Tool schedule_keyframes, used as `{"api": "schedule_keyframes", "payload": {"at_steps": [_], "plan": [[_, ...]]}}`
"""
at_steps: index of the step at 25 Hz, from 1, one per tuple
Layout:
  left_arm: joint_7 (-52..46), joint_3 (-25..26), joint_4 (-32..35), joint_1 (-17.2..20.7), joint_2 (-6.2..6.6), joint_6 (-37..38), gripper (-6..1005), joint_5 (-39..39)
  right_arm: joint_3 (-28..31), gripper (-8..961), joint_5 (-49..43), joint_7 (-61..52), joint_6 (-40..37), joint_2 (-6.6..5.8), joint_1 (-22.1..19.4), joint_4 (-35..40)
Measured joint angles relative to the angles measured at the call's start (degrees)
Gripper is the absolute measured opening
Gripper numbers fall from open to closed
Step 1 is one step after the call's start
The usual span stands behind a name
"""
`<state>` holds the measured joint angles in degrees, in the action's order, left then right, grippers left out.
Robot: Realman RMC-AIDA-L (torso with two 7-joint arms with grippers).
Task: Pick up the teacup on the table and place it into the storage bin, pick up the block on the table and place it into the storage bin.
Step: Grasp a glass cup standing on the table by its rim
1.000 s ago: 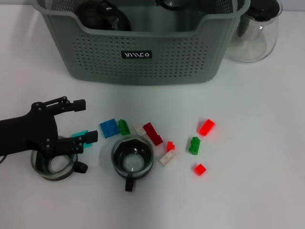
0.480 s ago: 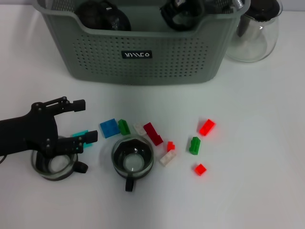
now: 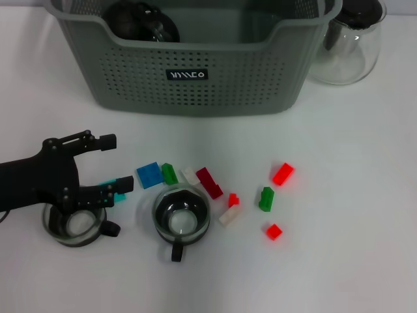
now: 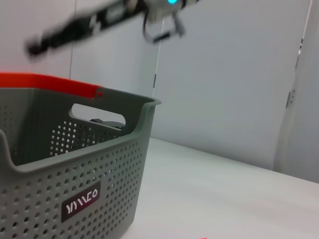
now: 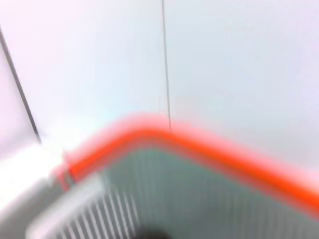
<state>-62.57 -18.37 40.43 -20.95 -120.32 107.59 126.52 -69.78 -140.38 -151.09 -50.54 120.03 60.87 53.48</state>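
Half a second ago a dark pincer hung inside the storage bin (image 3: 195,72) near its right end; now that spot is bare and the right pincer is out of the head view, which suggests one drop into the bin has just ended and the right arm is drawing away. The right wrist view shows only a blurred orange rim and grey wall, so I cannot tell whether that pincer is released or clenched. Two dark cup-like things lie in the bin's left part. On the white bench (image 3: 352,195) two glass teacups remain: one (image 3: 181,216) in the middle with its handle toward the robot, and one (image 3: 75,225) on the left, partly under the left pincer (image 3: 112,166). The left pincer has not shifted over the last second; its two fingers stand spread wide, one (image 3: 104,142) nearer the bin and one (image 3: 117,189) touching or just over a cyan block (image 3: 117,184), with nothing gripped between them. It hovers beside the left teacup's rim, but it is idle, not grasping there. Other blocks lie scattered well apart from the bin: a blue one (image 3: 149,175), green (image 3: 266,199), red (image 3: 283,173). A glass carafe (image 3: 348,45) stands just beside the bin's right end.
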Motion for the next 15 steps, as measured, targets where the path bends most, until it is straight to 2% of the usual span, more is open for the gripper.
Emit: {"api": "schedule_keyframes", "payload": {"at_steps": [3,6,8,10,12,15], "plan": [[0.0,0.0,0.0,-0.2,0.05,0.1,843,0.0,0.7,425,15.5,9.4,-0.6,0.01,-10.6,13.1],[0.0,0.0,0.0,-0.3,0.16,0.2,843,0.0,1.0,437,37.1,26.5,-3.9,-0.22,-21.5,19.1],[-0.1,0.0,0.0,-0.5,0.23,0.1,844,-0.1,1.9,438,49.8,40.8,-11.1,-0.48,-27.8,18.2],[-0.1,0.0,0.0,-0.6,0.33,0.1,844,0.0,4.0,438,58.0,50.7,-19.5,-0.61,-32.3,15.6],[-0.2,0.0,0.0,-0.8,0.41,0.1,844,-0.1,7.0,437,61.7,56.9,-27.6,-0.75,-35.3,12.3],[-0.4,0.0,0.0,-1.2,0.50,0.1,844,-0.1,10.2,436,59.1,62.8,-38.6,-1.31,-38.2,6.9]]}}
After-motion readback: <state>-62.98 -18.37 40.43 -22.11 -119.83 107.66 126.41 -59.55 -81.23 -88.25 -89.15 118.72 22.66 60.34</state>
